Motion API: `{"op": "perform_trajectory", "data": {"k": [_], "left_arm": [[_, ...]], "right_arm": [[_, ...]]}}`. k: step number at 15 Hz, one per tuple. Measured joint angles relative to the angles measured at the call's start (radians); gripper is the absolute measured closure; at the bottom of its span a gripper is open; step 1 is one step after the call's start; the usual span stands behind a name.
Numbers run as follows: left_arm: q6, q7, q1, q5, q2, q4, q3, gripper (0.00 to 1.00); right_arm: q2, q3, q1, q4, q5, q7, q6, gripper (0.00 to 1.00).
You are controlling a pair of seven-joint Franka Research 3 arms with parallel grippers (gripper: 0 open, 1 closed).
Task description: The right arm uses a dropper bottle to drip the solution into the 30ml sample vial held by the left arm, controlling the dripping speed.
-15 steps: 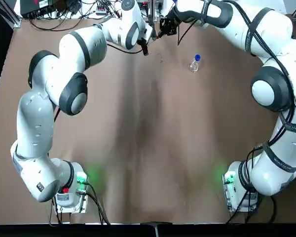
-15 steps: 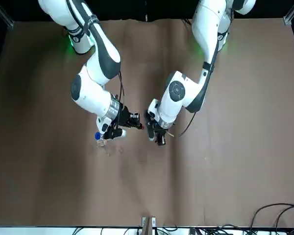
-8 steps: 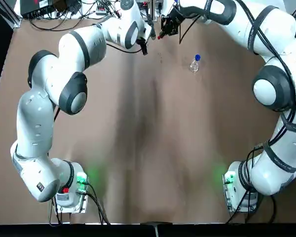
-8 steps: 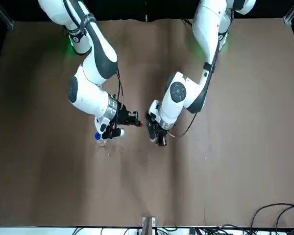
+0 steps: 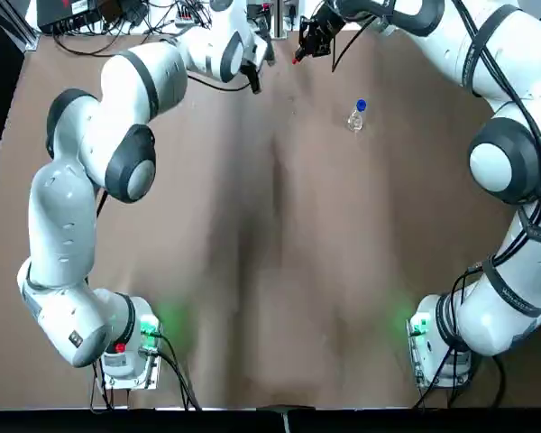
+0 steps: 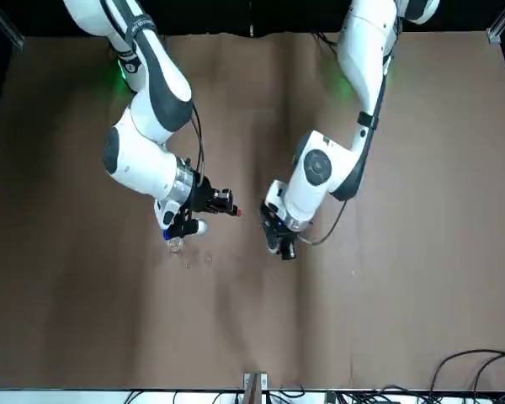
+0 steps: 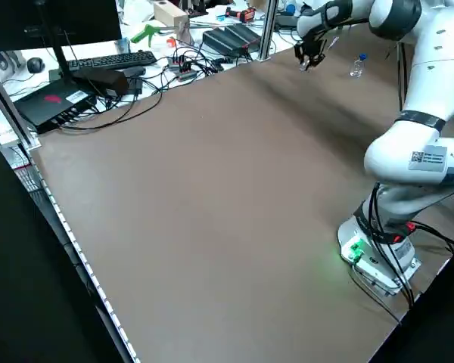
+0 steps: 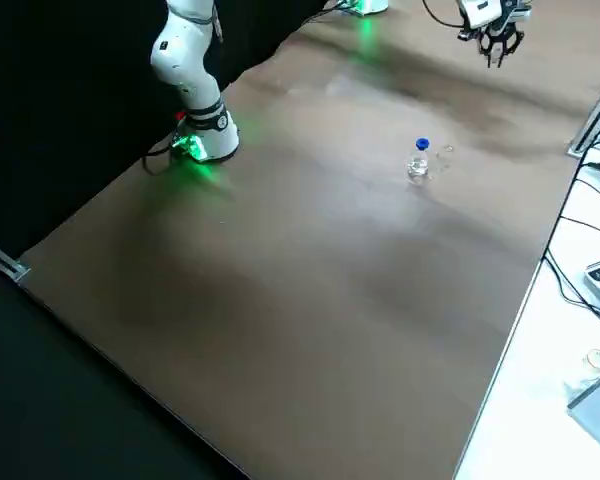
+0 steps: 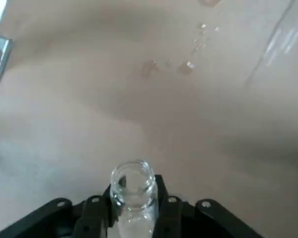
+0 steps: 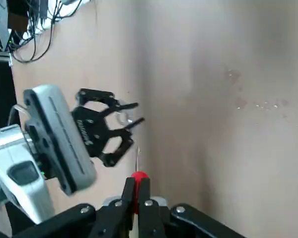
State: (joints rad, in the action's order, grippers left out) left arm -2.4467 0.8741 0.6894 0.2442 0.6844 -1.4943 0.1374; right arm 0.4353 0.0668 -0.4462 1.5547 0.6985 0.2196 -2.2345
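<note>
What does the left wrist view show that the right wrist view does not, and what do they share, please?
Only the left wrist view shows the left gripper shut on the clear sample vial, mouth open. Only the right wrist view shows the right gripper pinching the red dropper top, its thin tip aimed toward the left gripper beyond. Both show the brown table with small droplets.

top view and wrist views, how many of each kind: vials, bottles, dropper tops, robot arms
sample vial: 1, in the left arm's jaws
blue-collared bottle: 1, standing on the table
red dropper top: 1, in the right arm's jaws
robot arms: 2, left arm and right arm
total: 5
</note>
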Motion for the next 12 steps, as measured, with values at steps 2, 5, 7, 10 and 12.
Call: {"op": "perform_trajectory", "data": {"k": [2, 5, 7, 10, 12], "left_arm": [[0.001, 0.047, -0.060, 0.000, 0.000, 0.000, -0.026, 0.70], [0.006, 0.143, -0.206, 0.000, 0.003, 0.000, -0.127, 0.70], [0.012, 0.215, -0.299, 0.000, 0.011, -0.001, -0.186, 0.70], [0.012, 0.294, -0.430, 0.012, 0.034, -0.001, -0.270, 0.70], [0.012, 0.359, -0.516, 0.044, 0.047, -0.001, -0.327, 0.70]], "right_arm": [[-0.004, -0.017, 0.012, 0.000, -0.008, 0.008, 0.027, 0.94], [-0.017, -0.065, 0.030, 0.000, -0.141, 0.008, 0.127, 0.94], [-0.031, -0.101, 0.034, 0.000, -0.234, 0.010, 0.199, 0.94], [-0.049, -0.151, 0.036, 0.000, -0.347, 0.010, 0.281, 0.94], [-0.061, -0.165, 0.037, 0.000, -0.414, 0.025, 0.305, 0.94]]}}
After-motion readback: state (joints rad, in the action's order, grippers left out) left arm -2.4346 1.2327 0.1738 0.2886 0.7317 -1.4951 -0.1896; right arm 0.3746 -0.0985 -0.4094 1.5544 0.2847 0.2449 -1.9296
